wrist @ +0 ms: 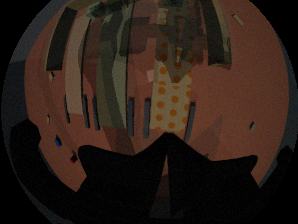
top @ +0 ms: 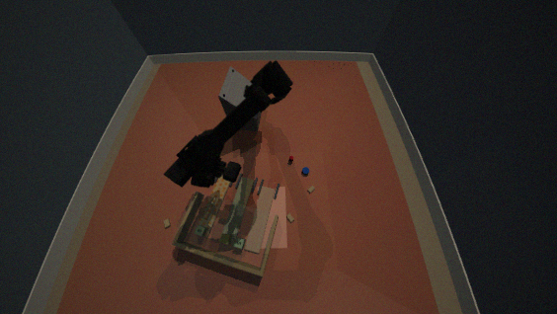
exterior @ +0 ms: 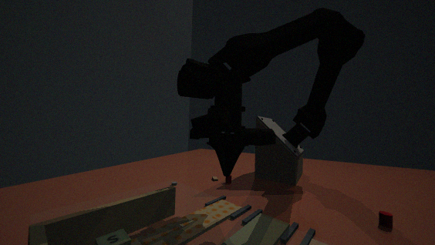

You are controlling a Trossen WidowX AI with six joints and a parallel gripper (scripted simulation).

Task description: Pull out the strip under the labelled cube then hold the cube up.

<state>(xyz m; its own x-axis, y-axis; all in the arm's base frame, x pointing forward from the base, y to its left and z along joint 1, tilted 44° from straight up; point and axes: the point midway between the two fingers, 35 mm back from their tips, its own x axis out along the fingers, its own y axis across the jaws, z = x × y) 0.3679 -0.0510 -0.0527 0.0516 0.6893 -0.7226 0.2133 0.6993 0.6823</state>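
A green cube marked S [exterior: 112, 239] is inside the walled frame. The top view shows two marked green cubes [top: 200, 230] [top: 239, 243] and an olive cube [top: 225, 239] between them; those marks are too small to read. The left marked cube is at the far end of the orange-dotted strip [top: 221, 185] [exterior: 220, 210] [wrist: 173, 107]. A green strip [top: 243, 190] [exterior: 262, 227] [wrist: 118, 100] lies beside it, then a plain pale strip [top: 257, 227] [wrist: 74, 80]. My gripper [exterior: 227, 176] [wrist: 168, 136] is shut and empty, pointing down above the table near the dotted strip's near end.
The frame [top: 217, 260] [exterior: 162, 202] has raised walls on three sides. Short dark bars [top: 260, 187] [exterior: 241, 213] [wrist: 131, 117] flank the strips' near ends. A red piece [top: 291, 159] [wrist: 73, 159], a blue piece [top: 305, 171] [wrist: 58, 142] and small pale blocks [top: 290, 218] [top: 166, 223] lie outside.
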